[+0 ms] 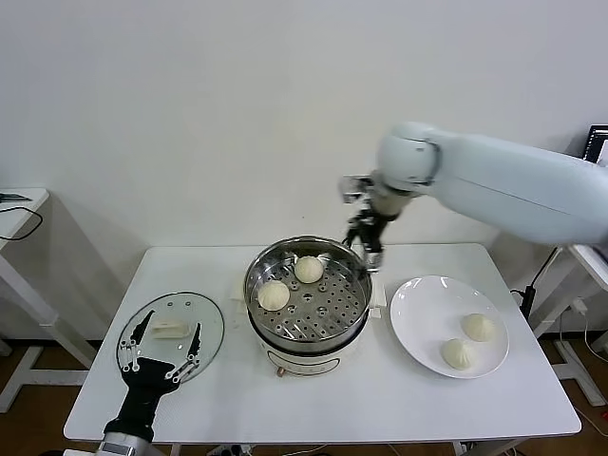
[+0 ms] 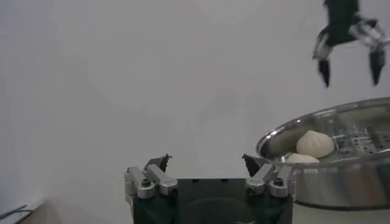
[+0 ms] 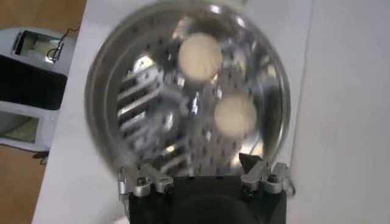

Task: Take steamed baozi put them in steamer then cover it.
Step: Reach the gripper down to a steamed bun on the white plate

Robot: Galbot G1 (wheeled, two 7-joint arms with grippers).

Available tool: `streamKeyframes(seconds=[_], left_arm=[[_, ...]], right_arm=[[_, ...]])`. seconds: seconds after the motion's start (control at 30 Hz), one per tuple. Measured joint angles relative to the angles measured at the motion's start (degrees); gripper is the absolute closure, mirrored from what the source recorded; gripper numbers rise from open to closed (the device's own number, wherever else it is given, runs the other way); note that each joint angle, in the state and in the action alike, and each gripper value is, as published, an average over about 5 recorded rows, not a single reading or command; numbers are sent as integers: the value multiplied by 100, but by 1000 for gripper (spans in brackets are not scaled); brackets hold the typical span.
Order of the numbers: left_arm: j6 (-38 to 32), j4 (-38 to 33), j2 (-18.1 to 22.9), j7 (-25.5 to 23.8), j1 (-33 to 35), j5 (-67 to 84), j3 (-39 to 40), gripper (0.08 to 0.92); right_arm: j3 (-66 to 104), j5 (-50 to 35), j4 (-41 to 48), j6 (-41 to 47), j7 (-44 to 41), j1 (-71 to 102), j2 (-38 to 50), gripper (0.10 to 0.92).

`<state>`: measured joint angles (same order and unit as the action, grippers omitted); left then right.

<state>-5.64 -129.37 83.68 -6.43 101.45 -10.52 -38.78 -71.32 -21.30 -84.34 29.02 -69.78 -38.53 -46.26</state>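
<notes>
Far left on the white tabletop I see the cover: a flat round of clear glass with a metal rim and a white rectangular handle, lying well apart from the pot. My left gripper hovers over its near edge, fingers spread wide and empty; its arm is cut off at the bottom of the head view.

At centre stands the steamer, shiny steel on a white base. Its perforated tray holds two steamed baozi, smooth cream-white domes, both toward the far-left side and apart from each other. The right wrist view shows them only softly.

My right gripper hangs above the pot's far-right rim, fingers open, holding nothing.

To the right, a glossy white plate carries two more buns, set close together.
</notes>
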Motion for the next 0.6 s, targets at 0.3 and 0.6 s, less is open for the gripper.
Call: streamKeyframes(seconds=[0.3, 0.6], left_arm=[[-30, -5, 66, 6, 25, -39, 38, 177], [-46, -5, 118, 10, 14, -89, 103, 177]], right_arm=[[401, 648, -57, -475, -211, 756, 1102, 203], [1251, 1499, 294, -1006, -355, 1998, 1463, 203]])
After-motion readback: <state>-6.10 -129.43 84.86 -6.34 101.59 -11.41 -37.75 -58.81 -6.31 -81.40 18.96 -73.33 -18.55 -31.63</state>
